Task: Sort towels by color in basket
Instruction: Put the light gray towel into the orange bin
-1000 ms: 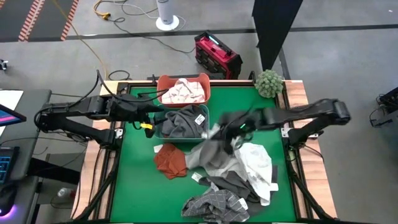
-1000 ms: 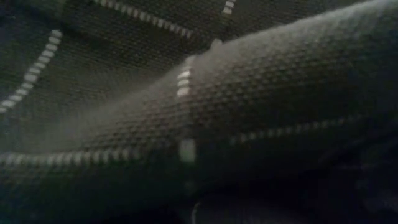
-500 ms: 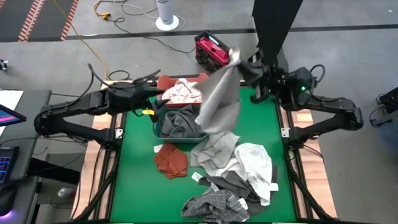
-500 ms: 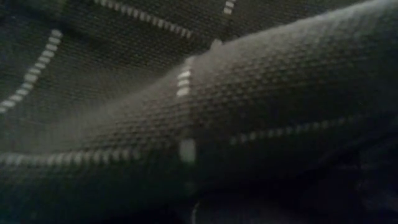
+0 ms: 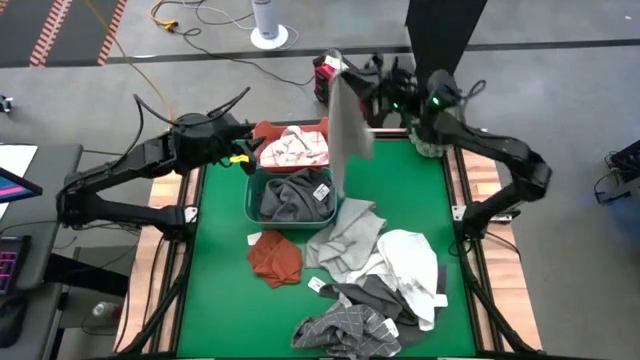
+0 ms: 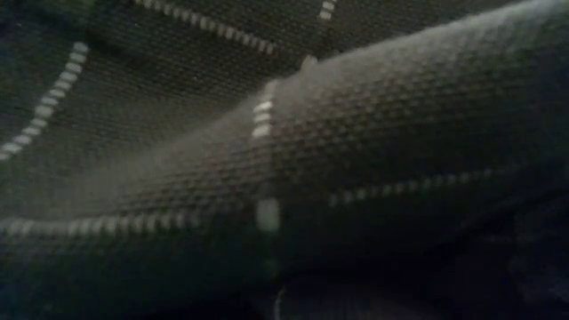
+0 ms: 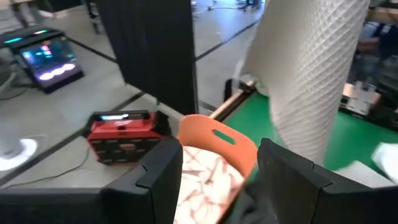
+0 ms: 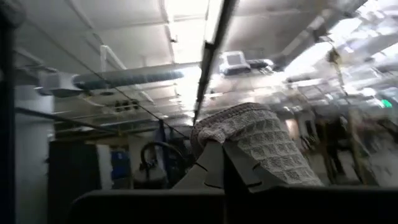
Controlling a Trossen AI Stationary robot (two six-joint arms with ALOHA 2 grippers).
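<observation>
My right gripper is raised high over the table's far edge and is shut on a light grey waffle towel. My left gripper hovers open by the left rim of the orange basket, which holds a white patterned towel. A dark grey towel fills the teal basket. A rust-orange towel, a white towel, another light grey towel, another dark grey towel and a grey-checked towel lie on the green table. The checked towel fills the low view. My right gripper pinches a bunched upper end of the light grey towel between its two fingers, which point up and away from the table. The towel hangs down long below the hold, and its lower end hangs free in the air.
A fuzzy green ball sits at the table's far right corner. A red case stands on the floor beyond the far edge. Bare green table shows at the near left.
My right gripper has swung up from the pile toward the far edge, drawing the light grey towel's upper end high and its lower end clear of the pile. My left gripper has moved from beside the teal basket toward the far edge, level with the orange basket.
</observation>
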